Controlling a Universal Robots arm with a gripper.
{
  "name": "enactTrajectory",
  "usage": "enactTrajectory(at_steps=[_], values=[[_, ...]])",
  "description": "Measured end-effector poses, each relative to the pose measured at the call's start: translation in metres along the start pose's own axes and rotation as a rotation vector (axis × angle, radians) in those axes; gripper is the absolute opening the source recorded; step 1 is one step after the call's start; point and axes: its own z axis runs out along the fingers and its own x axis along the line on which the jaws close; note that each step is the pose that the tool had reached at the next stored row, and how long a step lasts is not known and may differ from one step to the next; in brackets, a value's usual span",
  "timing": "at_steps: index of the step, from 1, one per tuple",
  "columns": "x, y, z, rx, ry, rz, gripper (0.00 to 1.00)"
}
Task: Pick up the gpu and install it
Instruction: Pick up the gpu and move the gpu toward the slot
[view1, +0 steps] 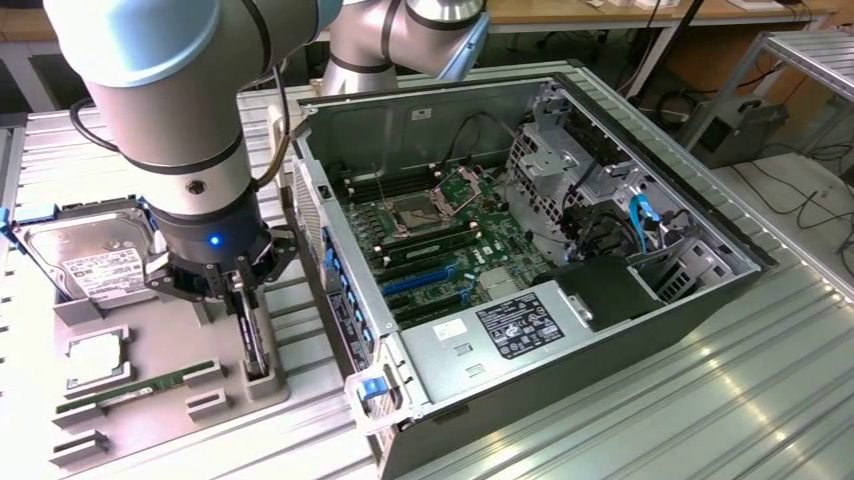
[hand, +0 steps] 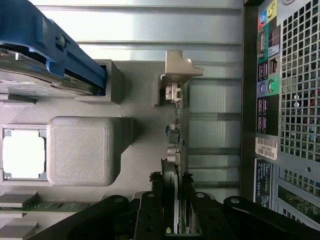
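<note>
GPU (view1: 251, 345) stands on its long edge in a slot of the grey holder (view1: 147, 330), on the side of that holder nearest the open computer case (view1: 400, 130). From my exterior view I have the tool (view1: 244, 300) straight down over the card's upper edge, with the arm's wrist upright above it. On the wrist view the GPU (hand: 172, 150) shows edge-on, running from between the tool (hand: 172, 176) out to its silver bracket (hand: 177, 70) at the far end. The two black fingers (hand: 156, 182) sit one on each face of the card, drawn in narrow against it, so I read the tool as closed on the GPU while the card rests in the holder (hand: 135, 100). On the holder, towards the exterior view's left, I see a hard drive (view1: 94, 260) in a blue frame, a square processor chip (view1: 96, 358) in its pocket, and a narrow green memory stick (view1: 134, 392) beside that. The case lies on its side on the ribbed metal tabletop (view1: 641, 420) with its green motherboard (view1: 427, 250) facing up. The wrist view has the case's rear port panel (hand: 267, 75) just beside the holder.
</note>
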Motion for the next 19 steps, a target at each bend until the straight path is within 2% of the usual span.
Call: enactTrajectory(at_steps=[14, 19], values=[[-0.001, 0.0010, -0.0295, 0.0002, 0.0004, -0.002, 0.26], [-0.002, 0.0016, -0.0477, -0.0002, 0.0002, -0.002, 0.26]])
